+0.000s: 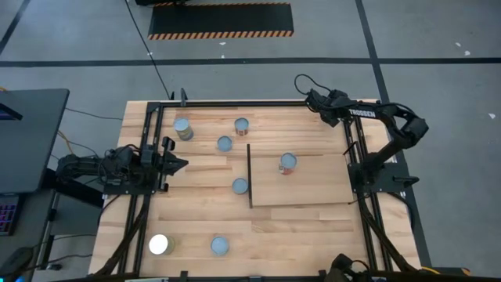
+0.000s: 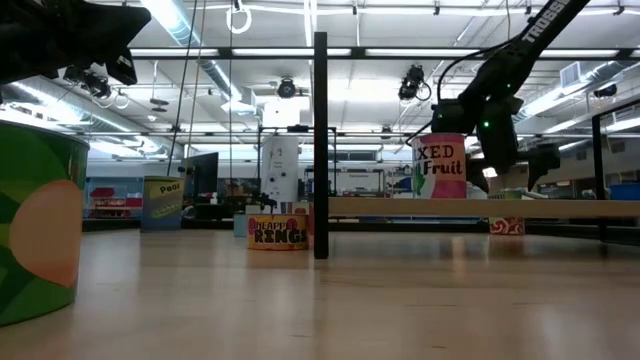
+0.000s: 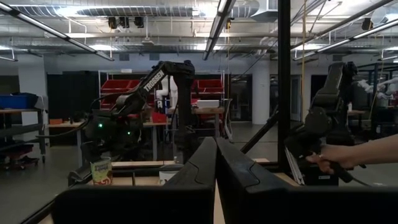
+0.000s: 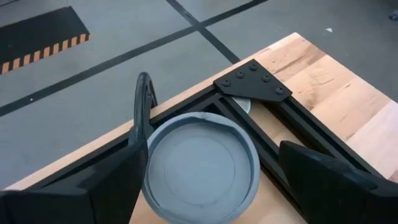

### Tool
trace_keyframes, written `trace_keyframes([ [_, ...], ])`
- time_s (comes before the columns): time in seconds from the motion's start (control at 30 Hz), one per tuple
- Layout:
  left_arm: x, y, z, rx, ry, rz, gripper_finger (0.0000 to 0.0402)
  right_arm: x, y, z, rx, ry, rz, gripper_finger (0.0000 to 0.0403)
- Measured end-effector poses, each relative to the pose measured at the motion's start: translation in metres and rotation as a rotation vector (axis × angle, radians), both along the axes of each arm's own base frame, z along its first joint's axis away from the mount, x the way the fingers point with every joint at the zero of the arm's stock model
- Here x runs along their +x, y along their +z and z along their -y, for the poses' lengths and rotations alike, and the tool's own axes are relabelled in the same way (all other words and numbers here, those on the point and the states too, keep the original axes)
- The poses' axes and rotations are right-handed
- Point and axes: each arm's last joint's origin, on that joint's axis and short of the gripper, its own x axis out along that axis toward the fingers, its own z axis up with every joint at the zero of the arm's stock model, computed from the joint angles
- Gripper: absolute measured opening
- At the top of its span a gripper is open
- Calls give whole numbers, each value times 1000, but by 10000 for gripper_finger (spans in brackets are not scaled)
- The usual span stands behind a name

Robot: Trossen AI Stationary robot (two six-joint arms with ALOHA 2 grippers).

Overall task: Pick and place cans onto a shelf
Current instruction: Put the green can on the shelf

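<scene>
A stiff, smooth-walled tin (image 4: 199,165), probably light and slippery, at the table's far corner, is straddled by the spread right gripper (image 1: 319,100) and best pinched across its round side, while the left gripper (image 1: 178,164) waits pressed together.

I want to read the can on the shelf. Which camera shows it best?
The low view: the can stands side-on on the shelf, its label reading "XED Fruit". The high view shows only its round top. The right wrist view misses it; the left wrist view shows a far can, maybe it.
</scene>
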Motion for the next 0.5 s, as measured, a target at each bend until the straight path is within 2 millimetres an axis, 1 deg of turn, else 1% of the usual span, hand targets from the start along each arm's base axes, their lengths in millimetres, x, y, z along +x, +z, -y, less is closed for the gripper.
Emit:
trace_keyframes([
  [0.2,0,0,0,0,0,0,11,5,4,-7,-28,-13,71,371],
  [0.3,0,0,0,0,0,1,11,7,5,-9,-51,-17,77,371],
  [0.5,0,0,0,0,0,0,11,7,-7,-4,-20,-29,38,371],
])
